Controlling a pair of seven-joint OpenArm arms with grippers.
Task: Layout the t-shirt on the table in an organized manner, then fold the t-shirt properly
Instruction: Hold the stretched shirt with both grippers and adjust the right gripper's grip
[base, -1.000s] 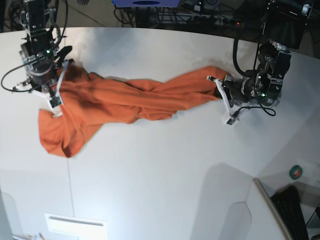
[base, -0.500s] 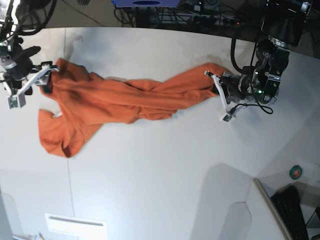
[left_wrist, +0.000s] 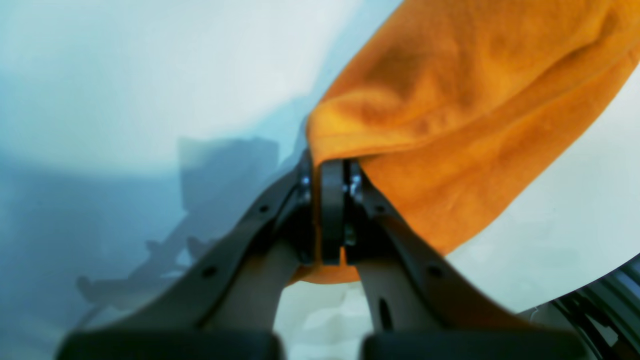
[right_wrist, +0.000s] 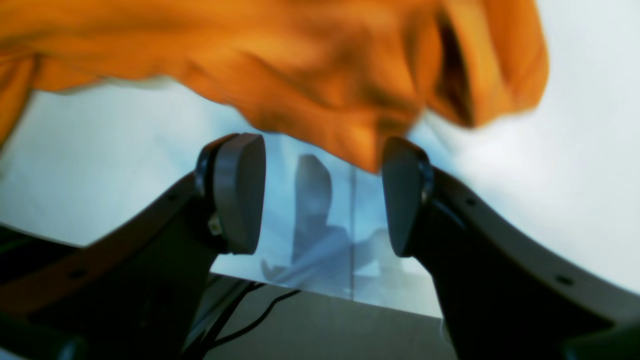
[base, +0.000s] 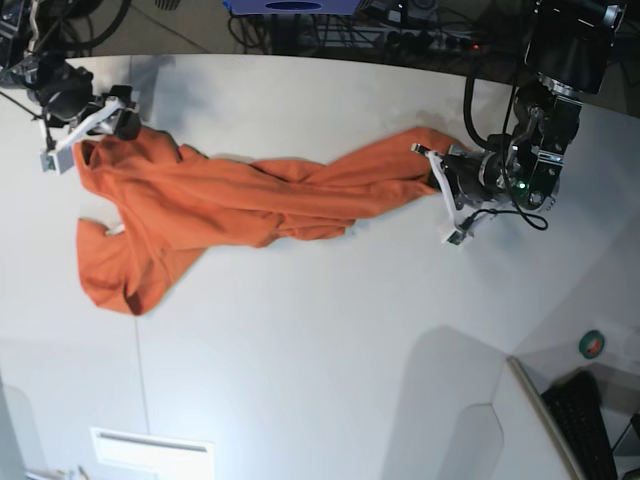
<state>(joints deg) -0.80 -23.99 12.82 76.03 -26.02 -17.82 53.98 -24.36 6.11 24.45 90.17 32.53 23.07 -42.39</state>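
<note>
Currently the orange t-shirt (base: 230, 205) is stretched in a twisted band across the white table (base: 330, 360), with its long axis running from one arm to the other. One end is pinched in the closed jaws of the left gripper (left_wrist: 330, 215), while the right gripper (right_wrist: 320, 195) is held with its fingers spread and empty, the bunched end of the cloth lying just ahead of the fingertips. Probably this bunched corner is to be regrasped by the right arm, which is the nearer one.

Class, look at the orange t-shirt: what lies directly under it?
The white table lies under the t-shirt. The tabletop directly beneath the twisted cloth is covered, so anything there cannot be seen.
</note>
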